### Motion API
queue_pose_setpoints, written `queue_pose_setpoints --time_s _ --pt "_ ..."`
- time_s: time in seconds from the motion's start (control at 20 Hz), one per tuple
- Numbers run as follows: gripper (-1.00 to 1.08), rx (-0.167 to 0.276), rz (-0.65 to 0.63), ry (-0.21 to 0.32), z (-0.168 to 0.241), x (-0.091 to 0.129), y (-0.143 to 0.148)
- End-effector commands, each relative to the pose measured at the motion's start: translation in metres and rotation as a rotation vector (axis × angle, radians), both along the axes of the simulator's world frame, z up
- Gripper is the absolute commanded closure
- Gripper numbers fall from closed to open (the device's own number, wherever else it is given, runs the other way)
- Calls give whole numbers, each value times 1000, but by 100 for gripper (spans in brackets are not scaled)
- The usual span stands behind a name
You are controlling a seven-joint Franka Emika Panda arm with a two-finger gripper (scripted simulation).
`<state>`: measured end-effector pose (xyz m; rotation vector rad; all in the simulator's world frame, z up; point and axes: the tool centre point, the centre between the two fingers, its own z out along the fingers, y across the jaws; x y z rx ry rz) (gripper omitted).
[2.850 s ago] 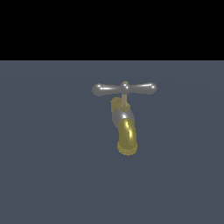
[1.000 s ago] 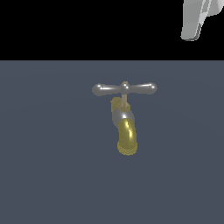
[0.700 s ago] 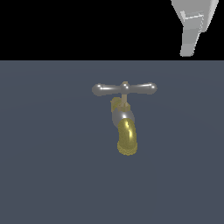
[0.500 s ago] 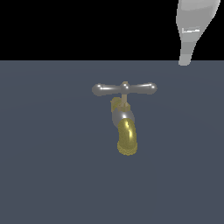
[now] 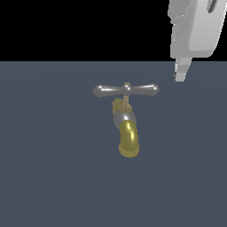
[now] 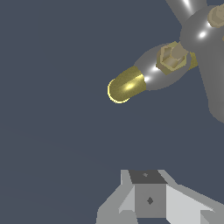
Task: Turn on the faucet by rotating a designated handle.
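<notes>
The small metallic faucet (image 5: 125,122), grey-silver in body with a curved brass-gold spout (image 5: 129,141) pointing down, stands near the middle of the flat dark grey-blue surface (image 5: 48,168). Its slim, shiny silver crossbar handle (image 5: 126,90) with bulbous ends lies level on top. The pale grey gripper (image 5: 181,73) hangs above and toward the exterior view's right of the handle, apart from it, touching and holding nothing. Whether its fingers are apart or together cannot be told. No writing is readable.
</notes>
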<state>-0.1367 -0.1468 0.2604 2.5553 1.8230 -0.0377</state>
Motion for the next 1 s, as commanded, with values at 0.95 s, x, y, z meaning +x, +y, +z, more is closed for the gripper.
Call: queue_pose_setpoints --time_s 0.95 --pt "108 14 344 -13 -55 61 1"
